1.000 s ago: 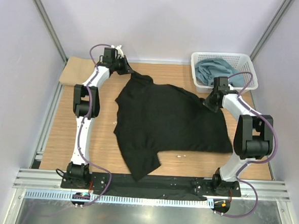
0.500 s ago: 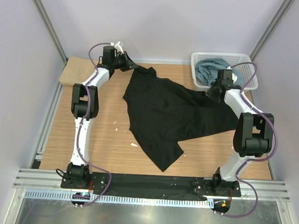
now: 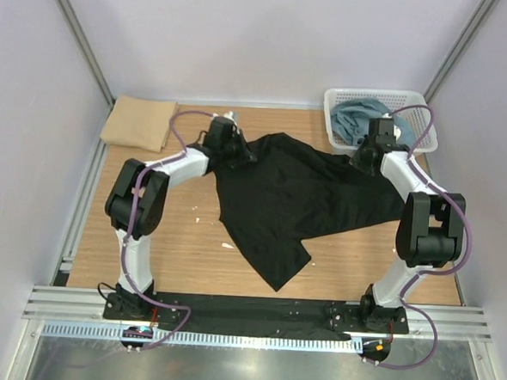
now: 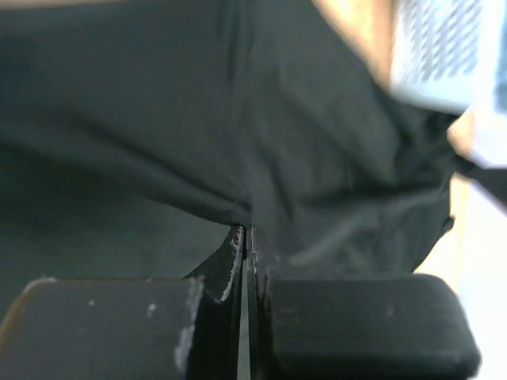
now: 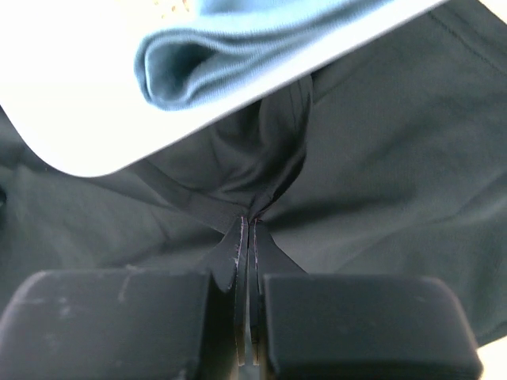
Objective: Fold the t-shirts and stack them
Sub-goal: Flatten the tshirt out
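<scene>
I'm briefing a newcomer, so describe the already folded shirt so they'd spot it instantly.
Find the wooden table and look to its far left corner, opposite the white basket. The tan t-shirt lies there flat and folded, on its own. It's the only tan one: the black t-shirt is spread mid-table, the blue-grey t-shirt bunched in the basket.

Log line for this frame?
left end effector: shut on black t-shirt; right end effector: same; tan t-shirt: far-left; blue-grey t-shirt: in basket

Your left hand [image 4: 245, 244] is pinched tight on a fold of the black t-shirt [image 4: 142, 111], which fills nearly everything; blurry white basket [image 4: 437, 47] top right.
</scene>
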